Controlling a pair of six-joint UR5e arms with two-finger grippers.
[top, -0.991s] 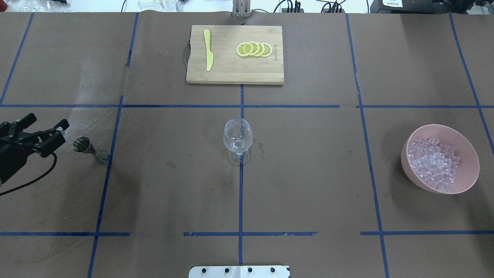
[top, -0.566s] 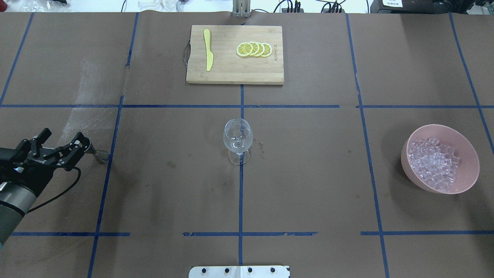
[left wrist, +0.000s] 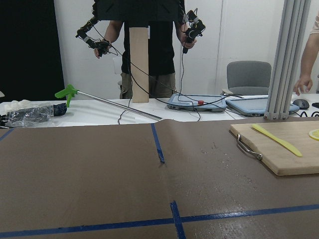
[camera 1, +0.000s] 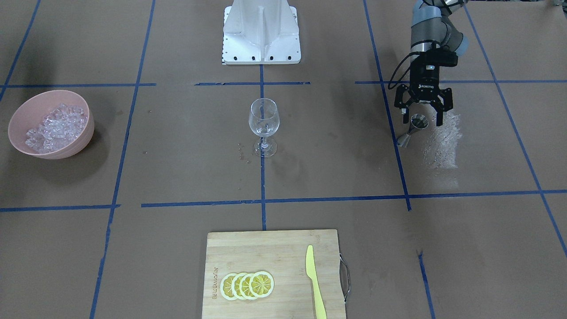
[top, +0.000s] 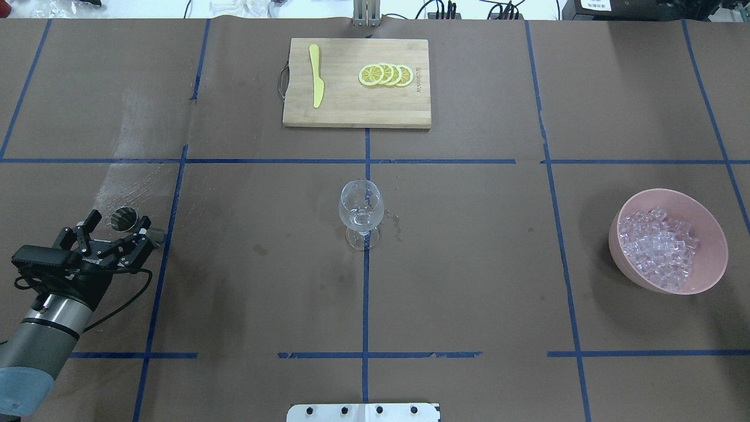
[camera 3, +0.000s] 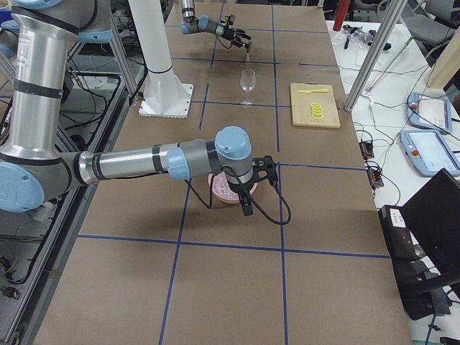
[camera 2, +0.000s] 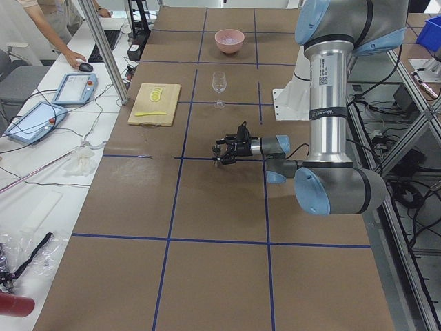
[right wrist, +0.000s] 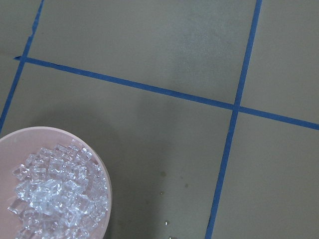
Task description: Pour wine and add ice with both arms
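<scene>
Straddles jigger [camera 1: 412, 130] with left gripper [camera 1: 421, 120], fingers spread, unclamped, at 9 o'clock of glass [top: 361, 211]; staged for pour. Parks right gripper [camera 3: 262, 190] near ice [top: 659, 246] in bowl [top: 710, 234], 3 o'clock; fingers open.

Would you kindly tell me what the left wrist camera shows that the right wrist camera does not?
Only the left wrist view shows the cutting board with the yellow knife on it, and a person standing beyond the table's far edge. Only the right wrist view shows the pink bowl holding the ice. Both show the brown table marked with blue tape lines.
</scene>
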